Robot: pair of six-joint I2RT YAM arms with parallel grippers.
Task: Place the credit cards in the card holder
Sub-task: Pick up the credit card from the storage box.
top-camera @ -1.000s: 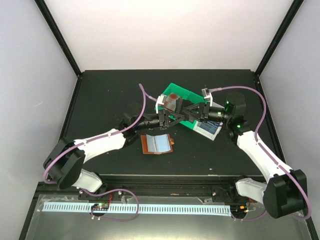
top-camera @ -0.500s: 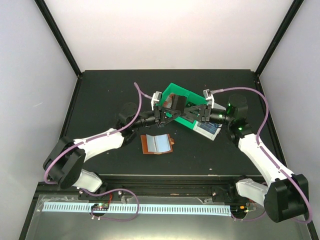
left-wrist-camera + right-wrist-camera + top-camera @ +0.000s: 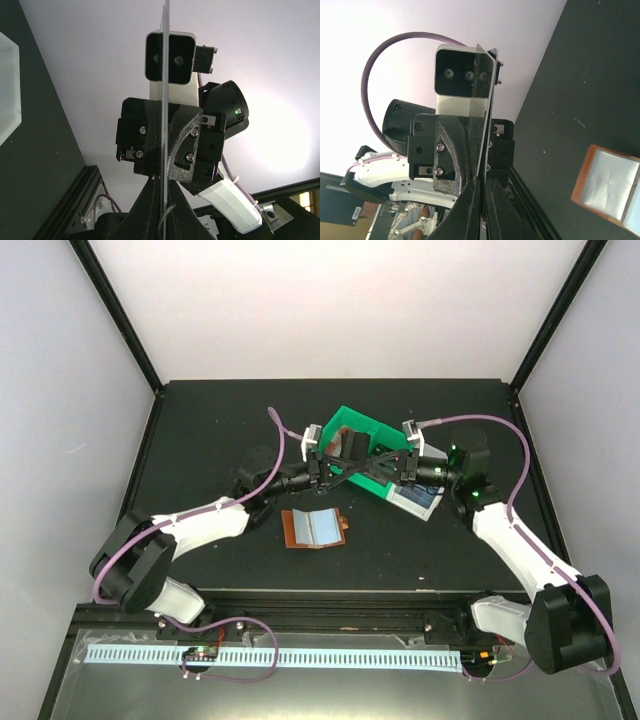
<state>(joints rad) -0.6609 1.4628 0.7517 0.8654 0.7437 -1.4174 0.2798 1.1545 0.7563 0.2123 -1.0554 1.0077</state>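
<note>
My left hand [image 3: 163,192] is clenched on one end of a credit card [image 3: 486,90]. In its wrist view the card runs away from the fingers edge-on, as a thin upright line. At the far end sits my right hand [image 3: 481,192], facing the left one. Its fingers look pinched onto the card's other end, so I read both hands as gripping the same card in the air.

From the overhead camera, the thing nearest the arm bases is the card holder [image 3: 313,528]. It lies opened flat on the bench [image 3: 220,420], brown edge around a pale inner panel, and neither hand touches it. I cannot make out any card seated in it. Just beyond it the two hands meet, raised off the bench with the card between them. Behind and under them is the green bin [image 3: 345,423]. To its right a white bin [image 3: 428,508] is half hidden by the right arm, with something pale blue in it that may be more cards.

I judge this to be early in the task: one card is lifted and being passed or re-gripped. Sliding it into the holder is not yet done, and things are still left in the bins.
</note>
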